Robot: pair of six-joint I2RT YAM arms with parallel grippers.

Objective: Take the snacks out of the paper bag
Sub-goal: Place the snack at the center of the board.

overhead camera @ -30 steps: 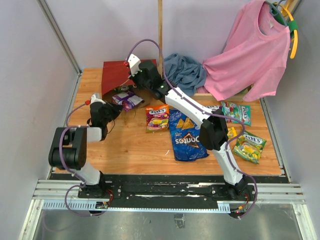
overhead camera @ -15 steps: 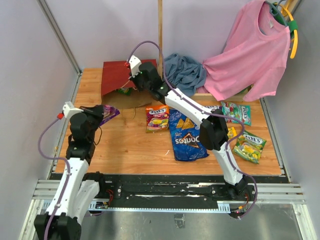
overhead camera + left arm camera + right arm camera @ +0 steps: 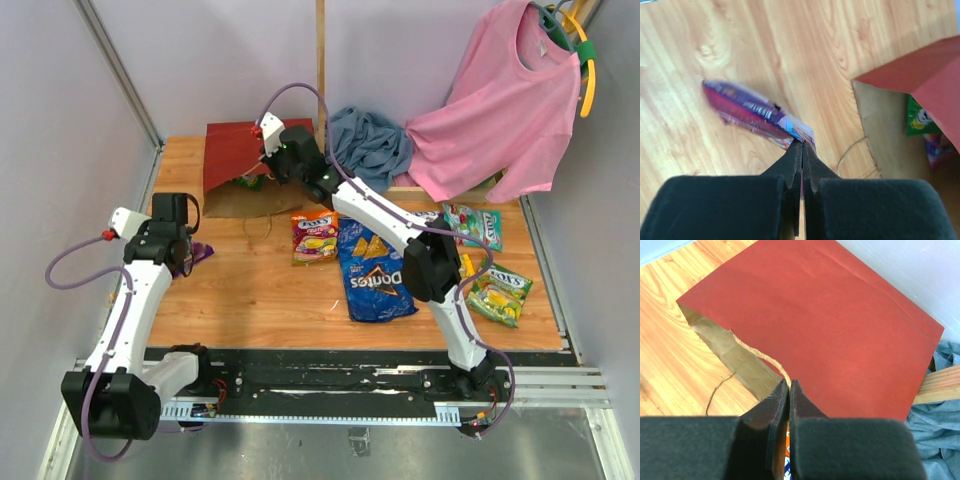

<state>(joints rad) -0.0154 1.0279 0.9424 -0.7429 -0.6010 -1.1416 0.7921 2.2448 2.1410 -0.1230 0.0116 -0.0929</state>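
Pale lilac walls (image 3: 60,120) are closing in the cell on three sides, and the wooden table (image 3: 260,300) is filling the floor between them, with a black-and-silver rail (image 3: 330,385) running along its near edge. A pink shirt (image 3: 500,110) is hanging at the back right, draping down onto the boards, and a blue-grey garment (image 3: 370,145) is bunching up beside it.

At the back left the paper bag (image 3: 228,150) is lying on its side, mouth facing the arms, kraft lining showing. A green packet (image 3: 917,117) is sitting just inside that mouth.

Out on the boards, the blue Doritos bag (image 3: 375,272) is lying flat in the middle, the red-orange packet (image 3: 314,236) touching its left edge. Over on the right, a green packet (image 3: 473,225) and a yellow-green packet (image 3: 498,293) are resting near the table's edge.

The right gripper (image 3: 788,385) is pinching tight on the paper bag's cord handle (image 3: 765,357) at the upper lip. The left gripper (image 3: 801,145) is clamping one end of the purple packet (image 3: 752,112), holding it over bare wood, well clear of the bag's mouth.
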